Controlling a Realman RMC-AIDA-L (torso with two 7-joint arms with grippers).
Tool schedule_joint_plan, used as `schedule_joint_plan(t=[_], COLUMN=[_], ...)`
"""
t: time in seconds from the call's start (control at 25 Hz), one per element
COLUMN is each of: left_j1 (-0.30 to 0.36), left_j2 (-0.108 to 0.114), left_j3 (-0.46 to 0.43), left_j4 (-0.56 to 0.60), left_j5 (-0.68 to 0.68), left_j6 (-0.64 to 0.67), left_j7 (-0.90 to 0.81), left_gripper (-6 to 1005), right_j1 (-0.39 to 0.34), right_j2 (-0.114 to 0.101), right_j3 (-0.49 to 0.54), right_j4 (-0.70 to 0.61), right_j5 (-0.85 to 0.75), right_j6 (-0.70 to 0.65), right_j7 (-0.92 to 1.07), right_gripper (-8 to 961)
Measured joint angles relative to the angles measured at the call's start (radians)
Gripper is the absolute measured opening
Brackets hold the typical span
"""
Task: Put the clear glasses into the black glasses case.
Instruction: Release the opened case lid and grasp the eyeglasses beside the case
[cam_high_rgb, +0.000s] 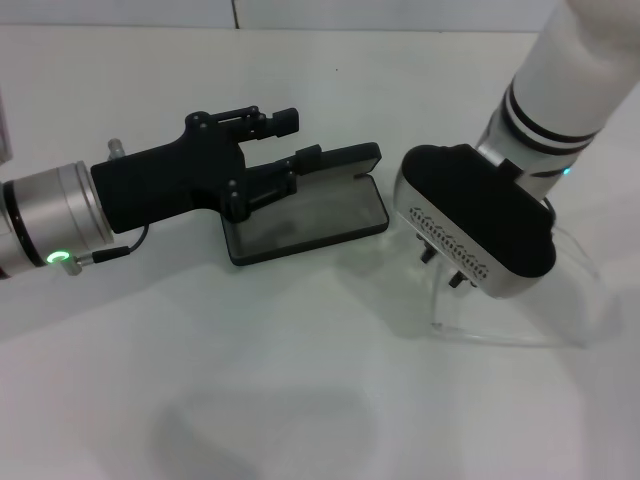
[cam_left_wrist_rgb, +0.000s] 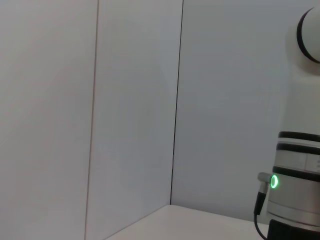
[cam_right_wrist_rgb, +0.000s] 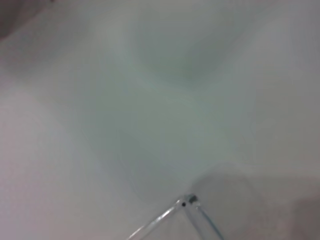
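Case: black glasses case (cam_high_rgb: 310, 215) open, mid-desk toward the far edge, lid up.
Left gripper (cam_high_rgb: 290, 150): fingers part open near the case's lid, not gripping it.
Right gripper (cam_high_rgb: 445, 268): over the clear glasses (cam_high_rgb: 520, 300) right of the case; claw part open; whether it's moving can't tell.
Risk: thin clear arms likely slip or snag the case rim.
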Motion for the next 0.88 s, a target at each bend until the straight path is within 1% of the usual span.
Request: schedule_joint_plan(t=[0.12, 0.2, 0.24, 0.4, 0.48, 0.56, 0.68, 0.72, 0.88], left_j1=[0.002, 0.004, 0.005, 0.004, 0.002, -0.002, -0.012, -0.016, -0.025], left_j2=[0.000, 0.001, 0.002, 0.006, 0.008, 0.008, 0.010, 0.013, 0.025], left_j3=[0.000, 0.000, 0.000, -0.001, -0.001, -0.001, 0.003, 0.003, 0.002], left_j4=[0.000, 0.000, 0.000, 0.000, 0.005, 0.008, 0.009, 0.009, 0.010], left_j5=[0.000, -0.002, -0.003, -0.006, -0.006, -0.006, -0.006, -0.006, -0.009], left_j6=[0.000, 0.003, 0.005, 0.006, 0.008, 0.012, 0.032, 0.049, 0.107], left_j7=[-0.002, -0.004, -0.005, -0.006, -0.007, -0.007, -0.007, -0.006, -0.004], left_gripper=[482, 482, 482, 482, 482, 482, 482, 482, 482], right_j1=[-0.014, -0.034, -0.050, -0.098, -0.131, -0.170, -0.240, -0.252, -0.321], right_j2=[-0.001, -0.002, -0.003, -0.006, -0.007, -0.007, -0.006, -0.006, -0.007], right_j3=[0.021, 0.058, 0.094, 0.254, 0.345, 0.414, 0.484, 0.497, 0.610], right_j4=[0.000, -0.009, -0.017, -0.065, -0.100, -0.128, -0.154, -0.155, -0.140], right_j5=[-0.006, -0.016, -0.031, -0.060, -0.053, -0.027, 0.046, 0.063, 0.195], right_j6=[-0.026, -0.045, -0.059, -0.129, -0.169, -0.177, -0.141, -0.129, -0.069], right_j7=[0.008, 0.015, 0.018, 0.027, 0.030, 0.028, 0.020, 0.020, 0.020], right_gripper=[436, 285, 210, 158, 133, 107, 68, 62, 37])
